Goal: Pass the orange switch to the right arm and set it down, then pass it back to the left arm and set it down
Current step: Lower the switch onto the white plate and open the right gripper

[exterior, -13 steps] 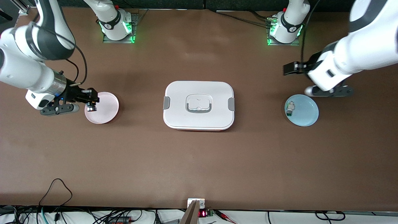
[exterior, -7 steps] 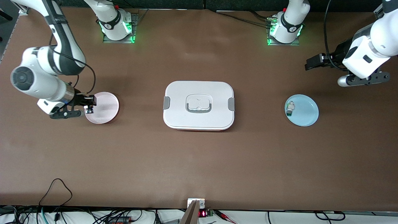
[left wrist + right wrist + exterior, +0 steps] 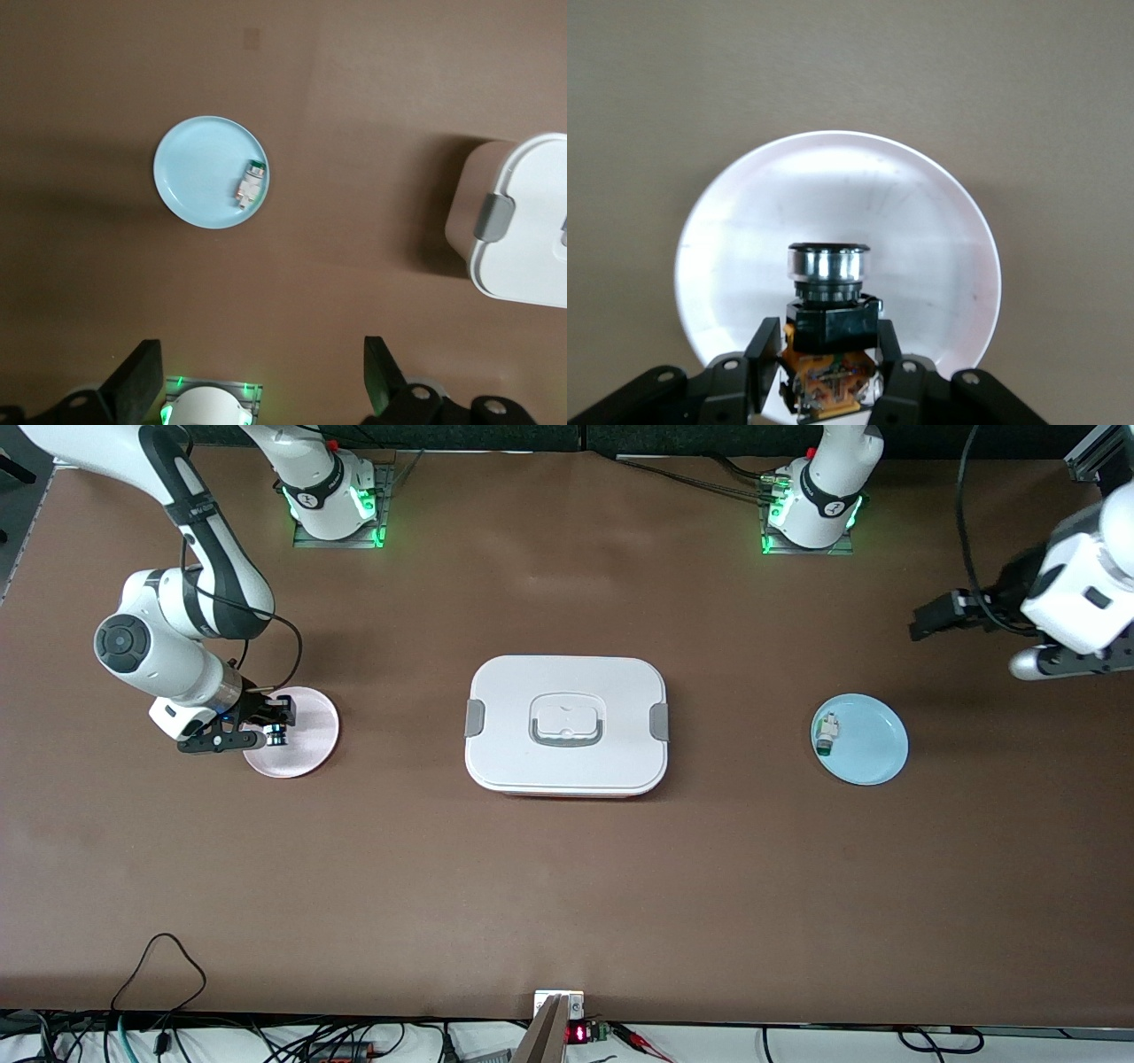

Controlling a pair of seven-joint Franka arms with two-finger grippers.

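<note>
The orange switch, black with a silver ring and an orange back end, sits between the fingers of my right gripper, which is shut on it. In the front view that gripper holds the switch low over the pink plate at the right arm's end of the table. The plate fills the right wrist view. My left gripper is open, up in the air over bare table near the left arm's end. Its fingers stand wide apart with nothing between them. The white box stands mid-table.
A light blue plate lies toward the left arm's end, with a small white-and-green part on it. The same plate, part and a box corner show in the left wrist view. Cables run along the table's front edge.
The right arm has drawn in and dropped lower over the pink plate with the switch still held. The left arm has pulled away toward its end of the table, off the blue plate.
</note>
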